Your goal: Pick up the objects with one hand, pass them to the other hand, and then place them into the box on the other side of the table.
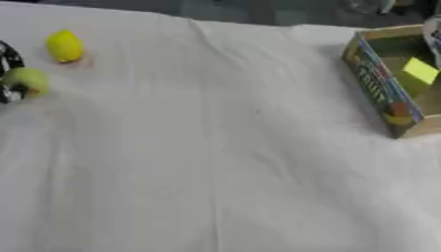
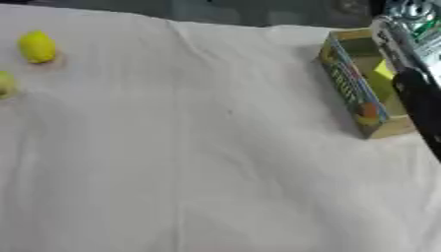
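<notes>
**Left hand at the green fruit, box across the bench**

Where the white cloth [image 1: 215, 172] covers the bench, the near part lies bare and creased. At the left edge the left hand [image 1: 9, 74] touches a green fruit [image 1: 27, 80]; whether its fingers close on it I cannot tell. Just beyond sits a yellow fruit [image 1: 65, 46]. Far right stands the box [image 1: 379, 83] (a yellow thing inside), with the right arm [image 2: 418, 64] over it, hand in view.

Yellow lemon [image 1: 65, 46] far left; green fruit [image 1: 27, 80] nearby; open box [image 1: 398, 78] right.
</notes>
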Tool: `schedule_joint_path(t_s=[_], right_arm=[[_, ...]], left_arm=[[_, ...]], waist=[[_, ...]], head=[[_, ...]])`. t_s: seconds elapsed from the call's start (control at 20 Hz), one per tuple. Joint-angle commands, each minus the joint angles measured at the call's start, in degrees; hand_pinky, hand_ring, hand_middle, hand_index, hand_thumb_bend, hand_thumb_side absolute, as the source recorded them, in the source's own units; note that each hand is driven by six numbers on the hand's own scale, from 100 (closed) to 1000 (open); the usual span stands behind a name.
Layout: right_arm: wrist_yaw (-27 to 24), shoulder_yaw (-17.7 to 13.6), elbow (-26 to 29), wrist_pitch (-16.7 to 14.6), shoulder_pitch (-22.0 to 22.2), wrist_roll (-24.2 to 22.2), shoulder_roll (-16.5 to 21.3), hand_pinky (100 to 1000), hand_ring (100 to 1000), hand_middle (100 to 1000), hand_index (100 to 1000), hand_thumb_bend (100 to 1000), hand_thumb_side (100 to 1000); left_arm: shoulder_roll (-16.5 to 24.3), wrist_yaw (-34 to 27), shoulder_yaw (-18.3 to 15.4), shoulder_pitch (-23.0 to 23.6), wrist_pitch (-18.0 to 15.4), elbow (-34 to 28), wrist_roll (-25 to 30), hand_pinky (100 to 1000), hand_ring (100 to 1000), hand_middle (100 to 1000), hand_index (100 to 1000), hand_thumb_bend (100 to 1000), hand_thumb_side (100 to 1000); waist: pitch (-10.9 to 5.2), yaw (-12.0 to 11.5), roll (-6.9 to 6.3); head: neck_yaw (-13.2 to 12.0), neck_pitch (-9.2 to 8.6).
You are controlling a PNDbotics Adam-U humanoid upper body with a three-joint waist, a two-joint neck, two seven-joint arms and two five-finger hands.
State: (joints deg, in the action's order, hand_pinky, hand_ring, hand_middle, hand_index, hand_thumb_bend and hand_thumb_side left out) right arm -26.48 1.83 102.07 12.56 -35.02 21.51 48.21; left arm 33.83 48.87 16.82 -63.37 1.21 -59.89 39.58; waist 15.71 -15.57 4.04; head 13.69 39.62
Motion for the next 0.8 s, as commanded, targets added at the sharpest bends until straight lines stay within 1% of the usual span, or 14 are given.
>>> schedule_joint_path(t_s=[0.05,0.3,0.5,0.65,0.8], right_arm=[[-0.4,-0.5,0.6,-0.1,-0.7,-0.2,1.7,832,843,772,782,100,578],[-0.5,-0.4,0.9,-0.1,-0.9,-0.4,1.5,831,844,772,782,100,580],[-0.6,0.0,0.9,0.1,-1.3,-0.8,1.2,831,844,773,781,100,583],[-0.6,0.6,0.8,0.5,-1.8,-1.2,0.6,830,843,772,781,100,584],[-0.5,1.1,1.0,0.8,-2.5,-1.8,0.0,830,842,771,780,100,584]], left_arm=[[4.5,-4.2,0.7,-0.3,1.4,-7.4,-1.2,636,669,666,565,100,100],[6.2,-8.9,0.2,1.6,4.4,-17.8,-6.9,595,646,647,551,100,100],[6.5,-12.5,-0.8,3.1,6.2,-26.0,-13.3,551,623,633,530,100,102],[6.7,-16.0,-0.8,5.1,5.7,-33.7,-20.9,543,618,633,526,100,114],[7.3,-17.8,-0.3,7.5,4.4,-41.1,-27.6,532,610,622,526,100,107]], waist=[[-1.53,0.0,-0.60],[-1.81,0.0,-0.59],[-1.89,-0.1,-0.63],[-2.06,0.0,-0.65],[-2.22,0.0,-0.72]], head=[[0.4,-0.92],[1.8,-1.43],[3.5,-1.53],[4.7,-1.00],[5.0,-0.82]])
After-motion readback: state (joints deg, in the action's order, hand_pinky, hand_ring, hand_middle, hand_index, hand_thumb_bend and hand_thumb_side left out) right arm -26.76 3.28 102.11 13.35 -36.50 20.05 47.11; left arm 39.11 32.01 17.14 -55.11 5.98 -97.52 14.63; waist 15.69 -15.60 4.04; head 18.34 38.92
